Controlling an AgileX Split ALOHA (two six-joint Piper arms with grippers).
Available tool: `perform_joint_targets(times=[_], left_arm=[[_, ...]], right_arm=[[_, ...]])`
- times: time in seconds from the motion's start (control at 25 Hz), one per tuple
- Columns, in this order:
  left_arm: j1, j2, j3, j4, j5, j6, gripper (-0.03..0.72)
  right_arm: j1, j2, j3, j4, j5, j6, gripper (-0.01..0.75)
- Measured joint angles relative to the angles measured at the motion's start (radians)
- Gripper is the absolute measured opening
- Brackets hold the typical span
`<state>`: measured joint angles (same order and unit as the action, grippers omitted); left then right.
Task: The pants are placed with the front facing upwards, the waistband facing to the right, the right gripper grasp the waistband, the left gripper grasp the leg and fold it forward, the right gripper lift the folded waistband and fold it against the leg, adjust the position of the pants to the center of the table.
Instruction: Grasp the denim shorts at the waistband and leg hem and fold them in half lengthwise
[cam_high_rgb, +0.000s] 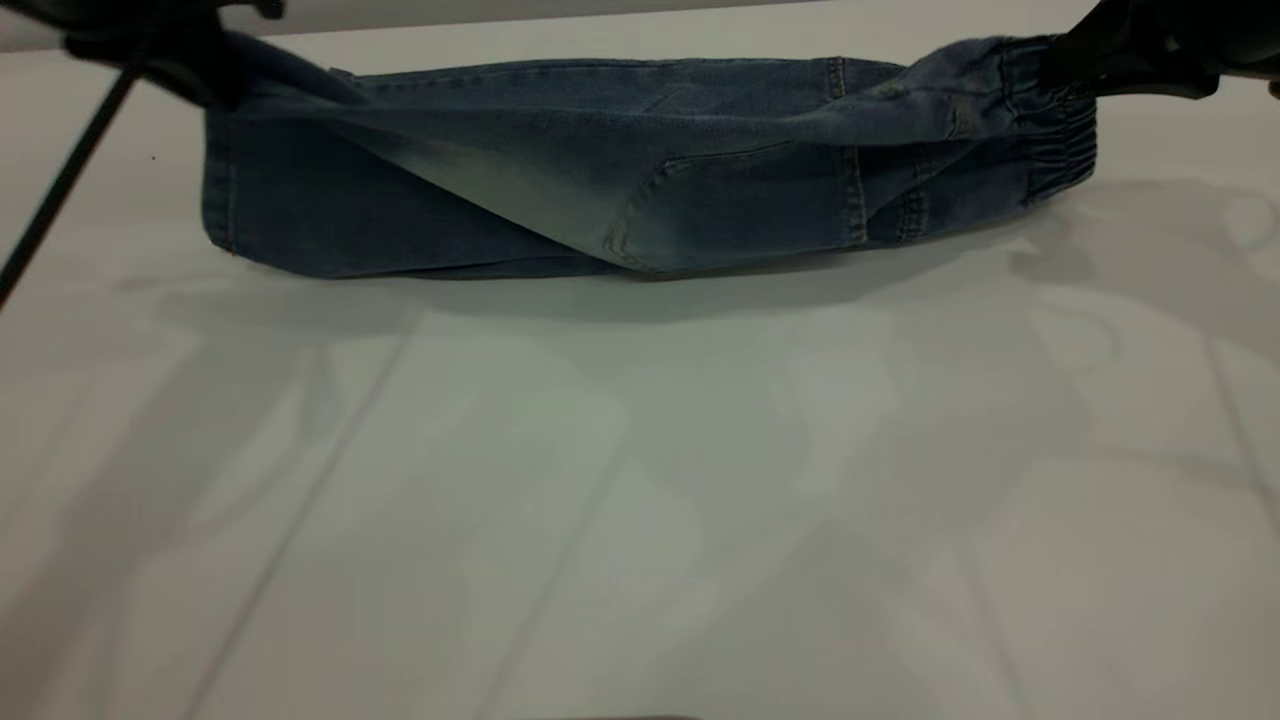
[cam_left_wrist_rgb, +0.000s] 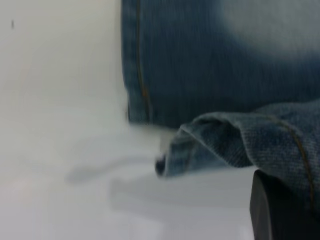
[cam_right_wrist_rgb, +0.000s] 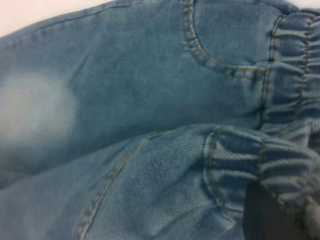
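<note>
The blue denim pants (cam_high_rgb: 620, 170) lie across the far part of the table (cam_high_rgb: 640, 480), folded lengthwise, with a pale faded patch showing mid-way. My left gripper (cam_high_rgb: 175, 60) is at the far left, shut on the lifted leg cuff (cam_left_wrist_rgb: 235, 140); one dark finger (cam_left_wrist_rgb: 280, 210) shows under the denim. At the far right my right gripper (cam_high_rgb: 1120, 60) is shut on the gathered waistband (cam_high_rgb: 1050, 130), holding its upper layer raised. In the right wrist view the ruffled waistband (cam_right_wrist_rgb: 280, 150) drapes over a dark finger (cam_right_wrist_rgb: 270, 215), in front of the lower layer with its curved pocket seam (cam_right_wrist_rgb: 210, 55).
A thin black cable (cam_high_rgb: 60, 190) slants down from the left arm at the table's left edge. The white table surface stretches wide in front of the pants, with faint creases and arm shadows.
</note>
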<state>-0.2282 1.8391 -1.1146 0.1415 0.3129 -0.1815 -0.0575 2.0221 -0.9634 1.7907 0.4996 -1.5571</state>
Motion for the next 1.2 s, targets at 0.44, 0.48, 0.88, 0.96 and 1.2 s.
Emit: perform_joint_targets(times=[0.44,0.48,0.88,0.96,1.2], left_arm=[[0.0,0.259,-0.292,0.011,0.0,0.124,0.044],[0.0,0.272,-0.312,0.011,0.0,0.127,0.044],[0.006,0.345,-0.381,0.052,-0.07,0.13,0.044],[0.011,0.347,-0.381,0.053,-0.084,0.13,0.044],[0.034,0.358,-0.381,0.053,-0.092,0.116,0.044]], right_arm=[[0.0,0.073,-0.165,0.008,-0.015,-0.163,0.04],[0.0,0.073,-0.184,0.008,-0.016,-0.163,0.04],[0.0,0.17,-0.316,0.008,-0.019,-0.163,0.044],[0.0,0.191,-0.34,0.008,-0.019,-0.161,0.044],[0.0,0.228,-0.395,0.008,-0.018,-0.153,0.073]])
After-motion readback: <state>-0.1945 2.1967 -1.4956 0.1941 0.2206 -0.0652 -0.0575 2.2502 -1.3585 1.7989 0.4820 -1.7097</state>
